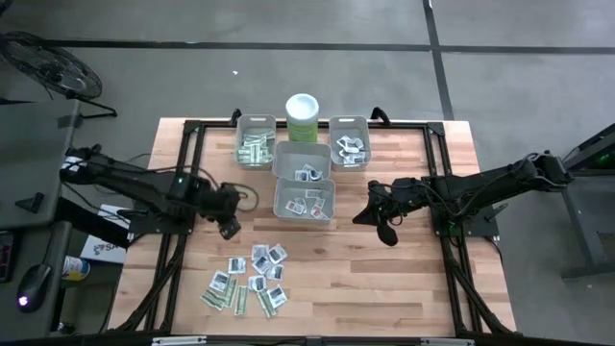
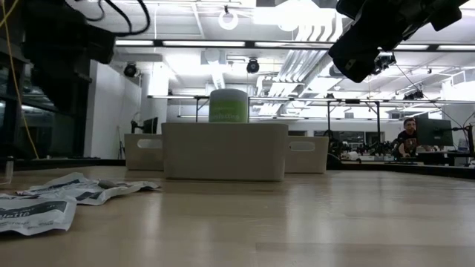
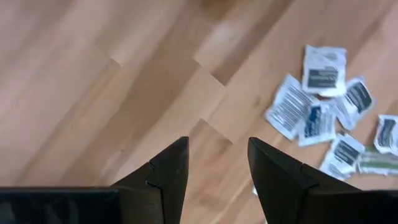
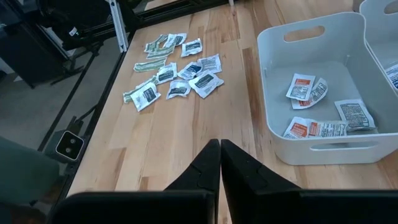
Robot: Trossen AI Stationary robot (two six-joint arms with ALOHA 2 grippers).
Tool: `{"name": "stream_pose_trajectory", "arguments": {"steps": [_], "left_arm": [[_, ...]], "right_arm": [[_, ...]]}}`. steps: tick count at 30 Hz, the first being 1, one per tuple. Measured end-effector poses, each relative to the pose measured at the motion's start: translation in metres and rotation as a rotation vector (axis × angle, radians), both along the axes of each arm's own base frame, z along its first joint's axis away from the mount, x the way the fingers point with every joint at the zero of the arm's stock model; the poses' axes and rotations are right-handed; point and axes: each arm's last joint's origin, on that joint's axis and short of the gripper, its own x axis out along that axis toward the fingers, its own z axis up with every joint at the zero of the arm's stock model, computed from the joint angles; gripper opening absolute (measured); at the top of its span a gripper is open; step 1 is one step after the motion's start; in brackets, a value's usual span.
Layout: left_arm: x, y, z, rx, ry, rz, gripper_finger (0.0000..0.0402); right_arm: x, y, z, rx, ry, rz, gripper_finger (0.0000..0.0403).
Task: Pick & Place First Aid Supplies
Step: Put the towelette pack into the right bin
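While the left gripper (image 1: pixel 231 229) hovers over bare planks near the worktop's left-centre, its two dark wedge-shaped jaws stand parted with nothing between them; in the left wrist view only pale, smooth wood grain shows in the gap. Toward the near edge from it lies the loose heap of first aid supplies (image 1: pixel 248 281): small, flat, slightly crumpled paper packets, some white squares with dark print, others narrow pale green-white strips, scattered directly on the wooden worktop (image 1: pixel 384 279). Toward the far edge, at the middle, four grey rectangular plastic bins with rounded corners and slot handles are grouped together: the left bin (image 1: pixel 255 144) holds greenish strips, the two middle bins (image 1: pixel 304 180) hold printed squares, some with orange marking, and the right bin (image 1: pixel 350 141) holds more white squares. Behind them, between the left and right bins, stands a tall pale green canister (image 1: pixel 303 117) with a round white lid. Right of the bins, the right gripper (image 1: pixel 383 228) hangs above bare wood with its jaws pressed together, empty.
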Motion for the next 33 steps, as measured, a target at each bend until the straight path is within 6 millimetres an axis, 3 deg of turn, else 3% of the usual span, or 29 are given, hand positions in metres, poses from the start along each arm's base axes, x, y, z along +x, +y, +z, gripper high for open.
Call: {"name": "stream_pose_trajectory", "arguments": {"steps": [10,19,33], "left_arm": [[-0.004,-0.046,-0.002,-0.025,-0.048,-0.087,0.0163],[0.005,-0.084,-0.027,-0.017,0.034,-0.181,0.0163],[0.021,-0.106,-0.064,-0.017,0.162,-0.232,0.0163]], "right_arm": [[0.000,0.000,0.000,0.000,0.000,0.000,0.0009],[0.000,0.000,0.000,0.000,0.000,0.000,0.0005],[0.000,0.000,0.000,0.000,0.001,0.000,0.0005]]}}
